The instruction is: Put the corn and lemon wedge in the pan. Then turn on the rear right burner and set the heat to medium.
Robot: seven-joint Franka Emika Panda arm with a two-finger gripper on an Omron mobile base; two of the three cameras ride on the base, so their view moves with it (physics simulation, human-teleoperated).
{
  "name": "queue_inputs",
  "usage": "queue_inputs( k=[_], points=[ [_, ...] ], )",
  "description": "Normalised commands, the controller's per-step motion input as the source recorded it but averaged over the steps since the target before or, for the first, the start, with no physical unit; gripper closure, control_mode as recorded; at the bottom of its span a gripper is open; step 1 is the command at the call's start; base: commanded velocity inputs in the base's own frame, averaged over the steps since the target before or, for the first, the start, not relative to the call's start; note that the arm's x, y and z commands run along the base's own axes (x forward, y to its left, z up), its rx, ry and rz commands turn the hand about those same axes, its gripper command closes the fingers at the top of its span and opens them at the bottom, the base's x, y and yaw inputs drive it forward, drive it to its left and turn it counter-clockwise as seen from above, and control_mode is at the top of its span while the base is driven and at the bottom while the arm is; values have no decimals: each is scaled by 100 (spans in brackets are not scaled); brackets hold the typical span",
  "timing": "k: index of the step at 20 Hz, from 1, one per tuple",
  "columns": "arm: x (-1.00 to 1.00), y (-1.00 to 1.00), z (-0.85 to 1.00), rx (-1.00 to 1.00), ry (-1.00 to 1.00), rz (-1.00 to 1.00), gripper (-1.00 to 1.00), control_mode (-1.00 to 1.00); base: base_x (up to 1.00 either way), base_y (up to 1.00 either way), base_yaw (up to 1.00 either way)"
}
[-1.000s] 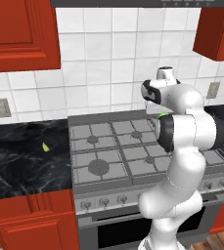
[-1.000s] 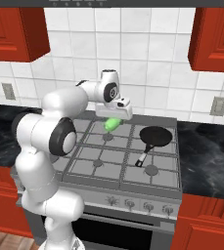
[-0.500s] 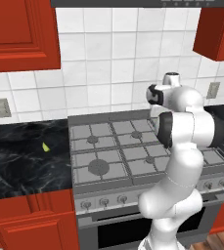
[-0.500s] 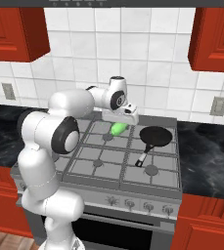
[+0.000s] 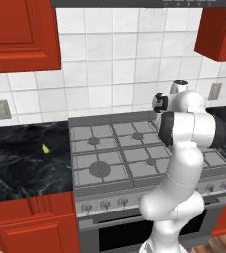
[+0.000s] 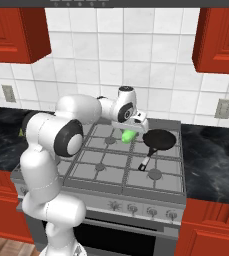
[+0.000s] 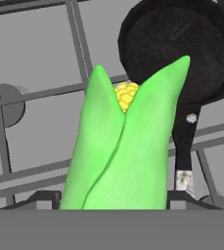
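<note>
Jaws clamped on either flank of the bright green husked corn cob, dark finger tips just visible at its base in the hand view. Yellow kernels peeking between the two pointed husk leaves there, a detail lost in the right base view, where the same corn hangs as a green blob under the hand. Held above the grey metal grate of the stove, just left of the small round black frying pan, not yet over it. Pan sitting on the rear right burner, short dark handle with pale tip pointing toward the front of the stove; seen in the hand view as a dark disc beyond the corn tip, handle running down beside the cob. In the left base view, pan and corn hidden behind the white arm, yet shown there most clearly: tiny bright yellow lemon wedge lying on the black marbled counter, well left of the stove.
</note>
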Motion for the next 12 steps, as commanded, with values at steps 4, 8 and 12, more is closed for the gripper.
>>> queue_inputs(
  k=[4, 8, 12],
  points=[
    [16, -41, 0, 0, -2, -4, 100, -100, 0, 0, 0],
    [30, -41, 0, 0, 0, -8, 100, -100, 0, 0, 0],
    [16, -34, 1, 0, 0, -8, 100, -100, 0, 0, 0]
  ],
)
